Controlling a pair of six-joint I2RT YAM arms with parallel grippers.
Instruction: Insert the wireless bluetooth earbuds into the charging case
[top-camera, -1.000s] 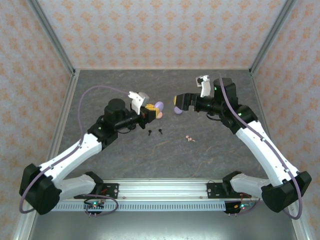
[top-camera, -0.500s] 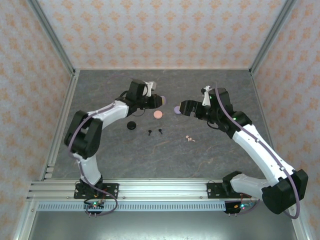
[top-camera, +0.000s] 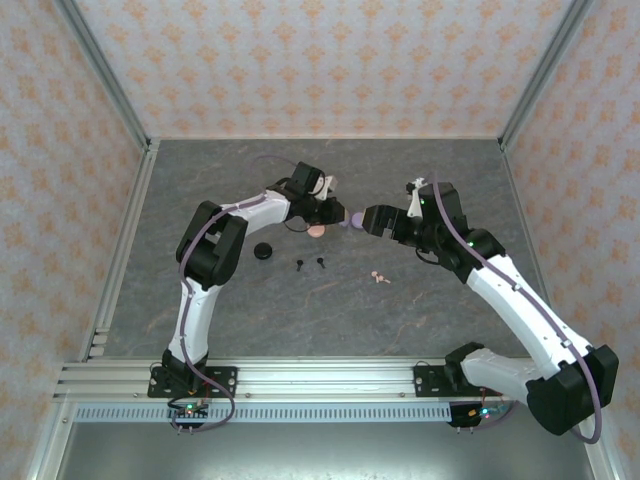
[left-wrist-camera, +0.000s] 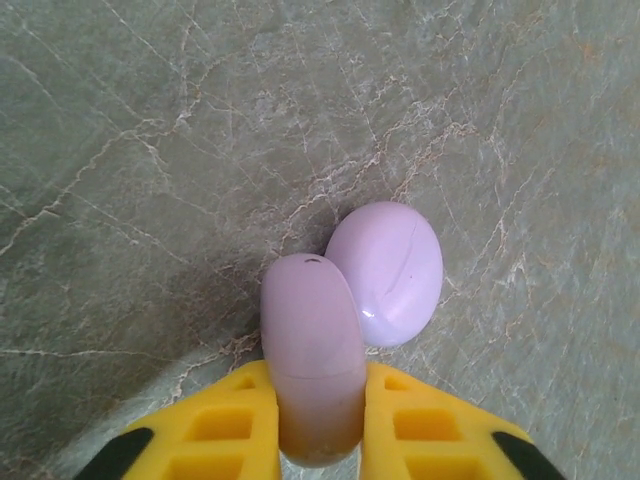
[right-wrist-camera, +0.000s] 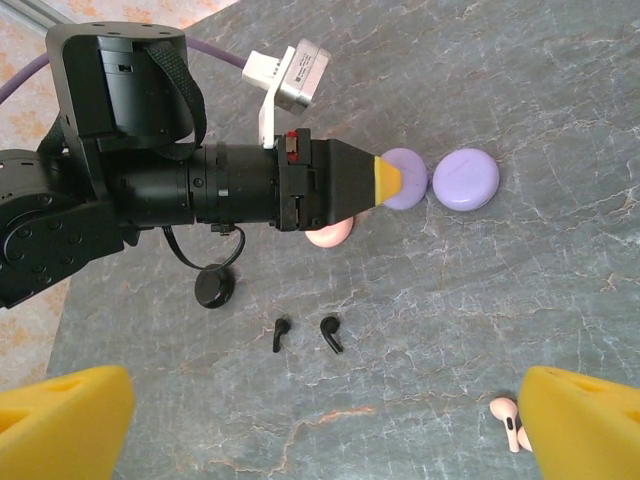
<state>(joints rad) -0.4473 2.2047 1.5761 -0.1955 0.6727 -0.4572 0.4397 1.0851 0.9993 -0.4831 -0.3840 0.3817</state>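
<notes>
My left gripper (left-wrist-camera: 312, 388) is shut on a lilac charging case (left-wrist-camera: 310, 345), held on edge between the yellow fingers just above the table. A second lilac case (left-wrist-camera: 388, 268) lies flat right beside it, touching or nearly touching it; in the right wrist view the second case (right-wrist-camera: 465, 180) sits past the left gripper's tip (right-wrist-camera: 388, 180). Two black earbuds (right-wrist-camera: 282, 333) (right-wrist-camera: 331, 333) lie loose on the table, and pink earbuds (right-wrist-camera: 508, 420) lie further right. My right gripper (right-wrist-camera: 328, 392) hangs wide open above them with nothing between its fingers, close to the lilac cases (top-camera: 354, 219).
A pink case (top-camera: 316, 231) lies under the left gripper's wrist, and a black case (top-camera: 263, 251) sits left of the black earbuds (top-camera: 310, 264). The two grippers are nearly tip to tip at mid-table. Patterned walls close in the table (top-camera: 300, 310) on three sides.
My left arm has stretched out to the right, carrying the lilac case up against the second one. The right gripper has drawn back slightly to the right and stays open.
</notes>
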